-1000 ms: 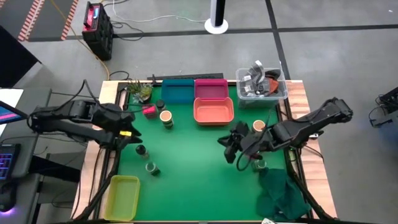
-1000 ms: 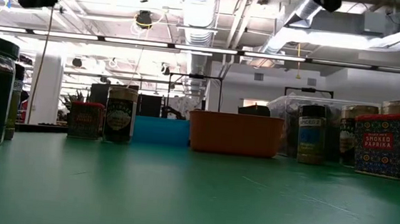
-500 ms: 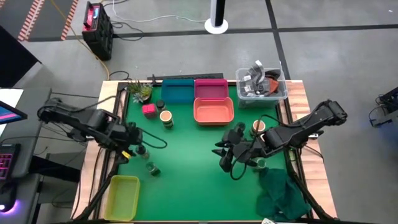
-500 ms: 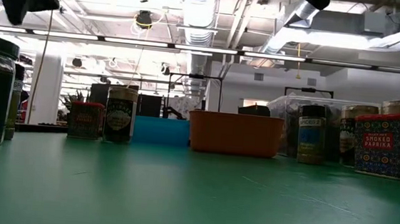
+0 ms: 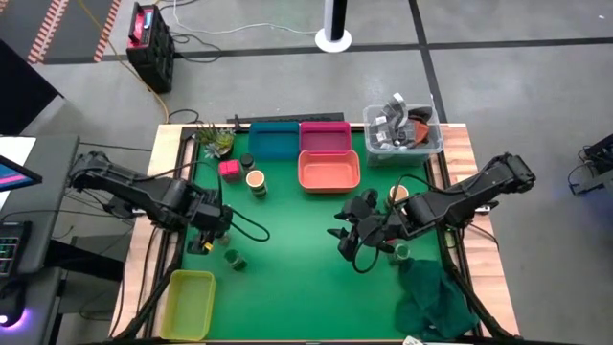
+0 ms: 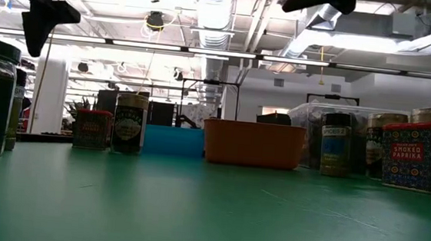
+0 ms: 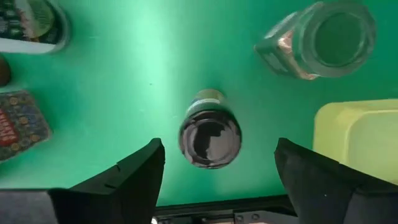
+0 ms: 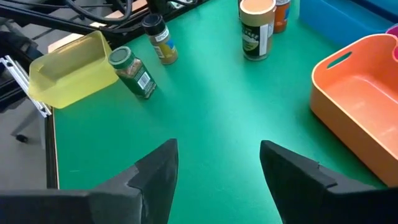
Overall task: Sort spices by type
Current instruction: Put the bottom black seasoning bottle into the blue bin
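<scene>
My left gripper (image 7: 214, 165) points straight down, open, its fingers standing either side of and above a dark-lidded round jar (image 7: 209, 137) (image 5: 216, 233) that stands on the green mat; it touches nothing. A green-topped clear jar (image 7: 323, 38) (image 5: 233, 257) stands beside it. A pink box (image 5: 229, 170), a tan-topped jar (image 5: 255, 181) and a dark jar (image 5: 247, 161) stand farther back. My right gripper (image 8: 214, 168) (image 5: 350, 241) hangs open over the mat's middle right, holding nothing. Behind it stand a tan-topped jar (image 5: 398, 195) and a green-topped jar (image 5: 402, 252).
Blue (image 5: 274, 141), pink (image 5: 326, 137) and orange (image 5: 329, 172) trays line the far edge; a yellow tray (image 5: 190, 302) sits at the near left corner. A clear tub (image 5: 402, 129) stands far right, a green cloth (image 5: 436, 297) near right, a plant (image 5: 215, 142) far left.
My left gripper has gone toward the table's near edge and down, rolling at the wrist, until it stands over the dark jar; its fingers have spread wider. My right gripper has opened and has barely shifted. No jar has moved.
</scene>
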